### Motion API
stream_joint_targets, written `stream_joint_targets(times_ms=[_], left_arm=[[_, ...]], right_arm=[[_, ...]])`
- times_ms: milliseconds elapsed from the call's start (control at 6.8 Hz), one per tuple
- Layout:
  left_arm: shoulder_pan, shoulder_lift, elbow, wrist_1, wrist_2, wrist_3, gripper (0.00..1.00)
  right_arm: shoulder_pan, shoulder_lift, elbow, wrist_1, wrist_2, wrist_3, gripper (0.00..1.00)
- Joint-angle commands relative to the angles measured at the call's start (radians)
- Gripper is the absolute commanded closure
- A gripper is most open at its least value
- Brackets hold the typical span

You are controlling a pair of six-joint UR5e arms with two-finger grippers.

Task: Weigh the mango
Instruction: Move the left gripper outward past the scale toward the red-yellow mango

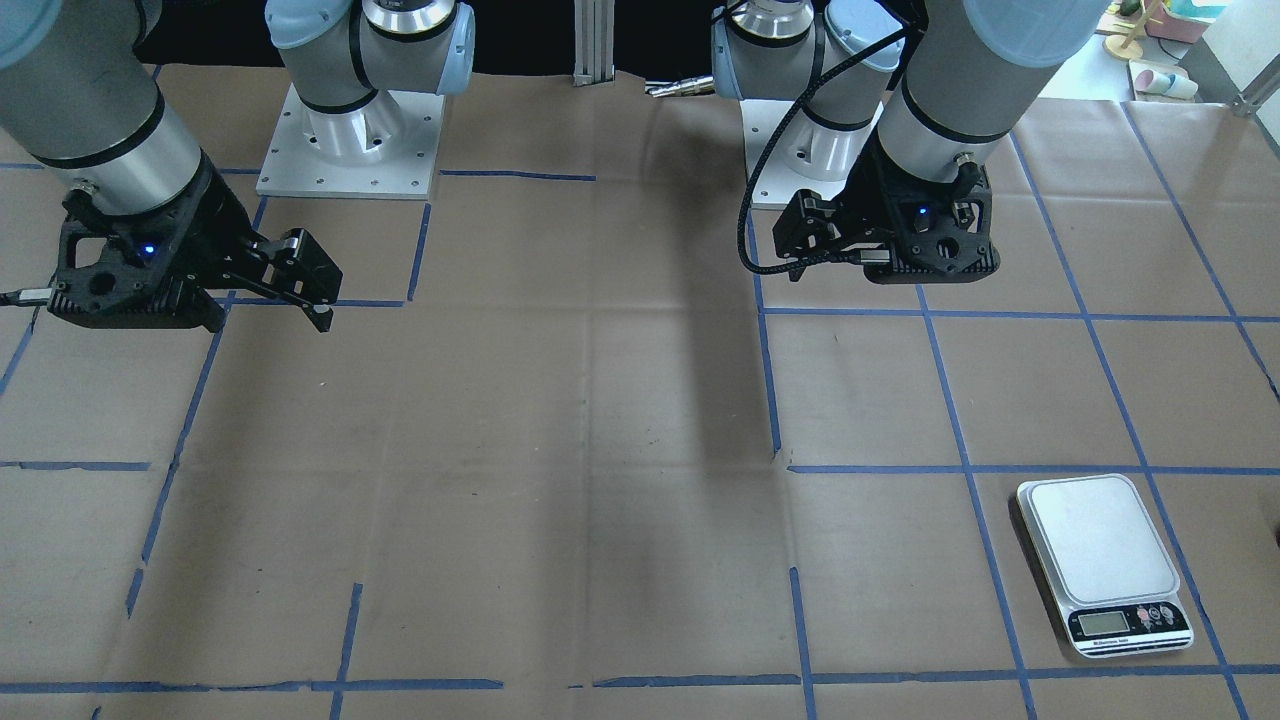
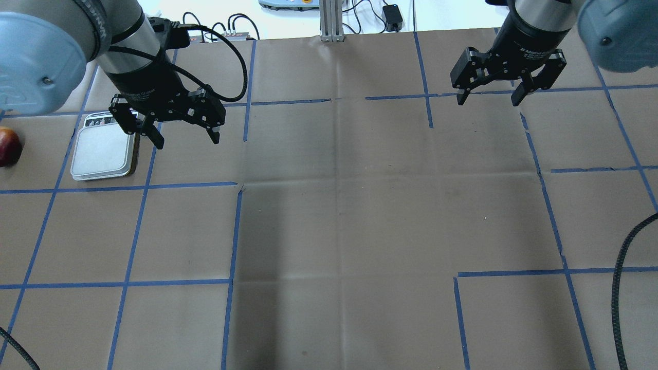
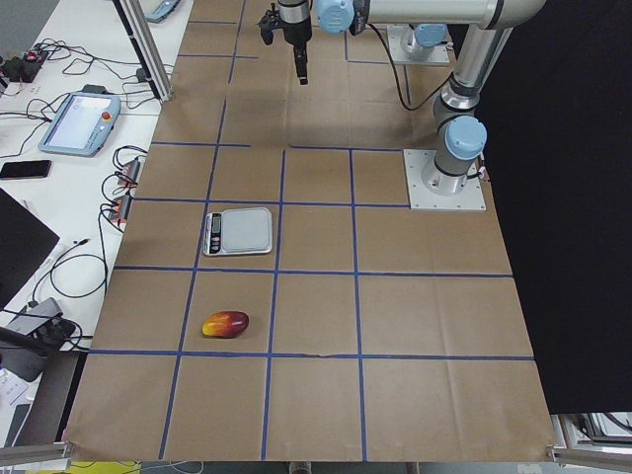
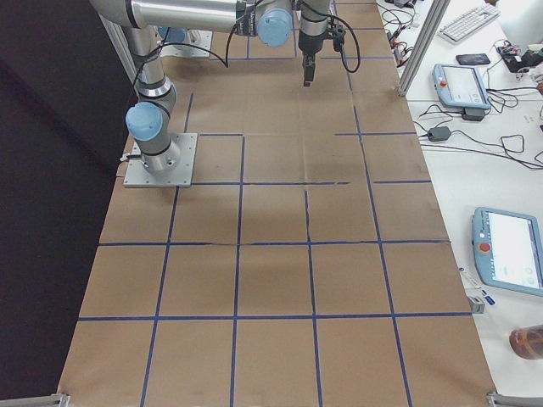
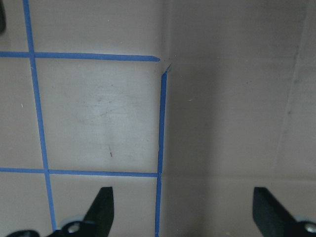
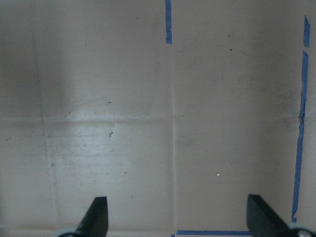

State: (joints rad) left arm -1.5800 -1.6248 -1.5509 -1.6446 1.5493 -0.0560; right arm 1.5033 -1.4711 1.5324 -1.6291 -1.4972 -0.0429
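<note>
Mango (image 3: 225,324) lying on surface (image 2: 360,205) beyond scale (image 3: 247,229), long axis running toward robot. Left pincer (image 2: 186,140) hovering spread on scale's opposite side, nearer arm. Right pincer (image 2: 488,99) hanging spread, well apart.

My table (image 2: 360,205) is covered in matt brown paper, faintly creased and scuffed, with strips of blue tape (image 2: 128,283) stuck flat on it. My left tool (image 2: 186,140) and my right tool (image 2: 488,98) are matt black and look like plastic. My left arm (image 1: 950,90) is smooth grey metal with a pale blue, softly shiny joint cap (image 2: 36,56). Just beside my left tool, the scale (image 2: 105,154) has a satin silver metal platform and a glossy black panel. Beyond the scale from that tool, the mango (image 2: 9,146) has smooth, glossy red skin.
</note>
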Motion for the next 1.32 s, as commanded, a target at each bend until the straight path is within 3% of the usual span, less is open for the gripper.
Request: stream_joint_targets(times_ms=[0,735,1176], left_arm=[[0.000,0.000,0.000,0.008,-0.002,-0.001,0.00],[0.030,-0.009,0.008,0.023,0.000,0.005,0.00],[0.281,-0.041,0.075,0.025,-0.003,0.169,0.00]], right_arm=[[0.000,0.000,0.000,0.000,0.000,0.000,0.00],[0.000,0.000,0.000,0.000,0.000,0.000,0.00],[0.000,0.000,0.000,0.000,0.000,0.000,0.00]])
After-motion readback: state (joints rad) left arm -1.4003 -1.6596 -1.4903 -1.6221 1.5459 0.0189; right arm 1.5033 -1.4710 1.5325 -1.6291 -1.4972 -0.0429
